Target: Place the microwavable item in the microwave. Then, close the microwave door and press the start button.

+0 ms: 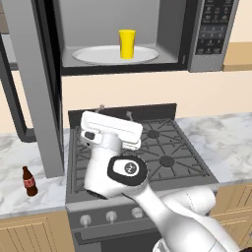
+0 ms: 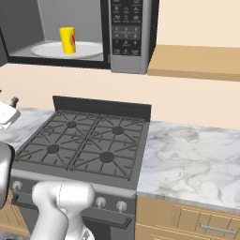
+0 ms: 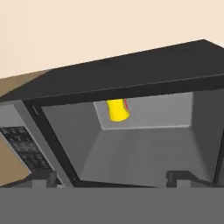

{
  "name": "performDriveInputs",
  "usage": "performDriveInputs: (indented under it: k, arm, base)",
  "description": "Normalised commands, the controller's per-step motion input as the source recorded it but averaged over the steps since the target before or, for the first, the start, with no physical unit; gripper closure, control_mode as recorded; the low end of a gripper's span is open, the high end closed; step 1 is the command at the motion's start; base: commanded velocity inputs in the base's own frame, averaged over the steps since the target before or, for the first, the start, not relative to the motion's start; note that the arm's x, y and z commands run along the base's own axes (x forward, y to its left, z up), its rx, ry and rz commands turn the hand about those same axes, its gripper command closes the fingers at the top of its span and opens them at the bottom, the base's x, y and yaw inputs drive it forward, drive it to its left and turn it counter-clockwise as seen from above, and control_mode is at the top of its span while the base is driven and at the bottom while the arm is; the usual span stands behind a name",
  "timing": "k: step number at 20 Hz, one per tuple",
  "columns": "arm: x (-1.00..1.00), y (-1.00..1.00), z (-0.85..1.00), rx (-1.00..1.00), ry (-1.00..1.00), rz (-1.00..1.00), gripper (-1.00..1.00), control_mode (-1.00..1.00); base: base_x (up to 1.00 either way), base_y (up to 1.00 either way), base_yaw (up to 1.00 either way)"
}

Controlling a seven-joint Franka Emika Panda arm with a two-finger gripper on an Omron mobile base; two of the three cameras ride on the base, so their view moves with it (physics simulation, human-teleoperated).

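Standing upright on the turntable [image 1: 98, 55] inside the microwave [image 1: 216, 54], the yellow cup [image 1: 127, 44] looks light, stiff, slick-sided; my gripper [image 3: 111, 177] is spread wide, holding nothing, to the right of the open door [image 1: 37, 83].

You find the microwave [image 1: 123, 34] mouth unblocked; inside, the yellow cup [image 1: 127, 44] stands mid-turntable, and the microwave door [image 1: 42, 88] hangs open left of it.
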Motion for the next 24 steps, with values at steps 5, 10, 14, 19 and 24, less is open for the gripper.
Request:
performDriveInputs:
  k: [5, 10, 14, 19, 24]
  arm:
    - [-0.15, 1.00, -0.25, -0.19, -0.01, -0.02, -1.00, -1.00]
    - [0.00, 1.00, -0.46, -0.15, 0.00, 0.00, -1.00, -1.00]
    - [0.00, 1.00, -0.06, -0.02, -0.02, 0.00, -1.00, -1.00]
    - [0.00, 1.00, 0.00, 0.00, -0.04, -0.01, -1.00, -1.00]
    - [0.00, 0.70, 0.00, 0.00, -0.04, -0.06, -1.00, -1.00]
  base:
    - [0.00, 0.00, 0.00]
    - [0.00, 0.00, 0.00]
    - [0.00, 0.00, 0.00]
    - [0.00, 0.00, 0.00]
    - [0.00, 0.00, 0.00]
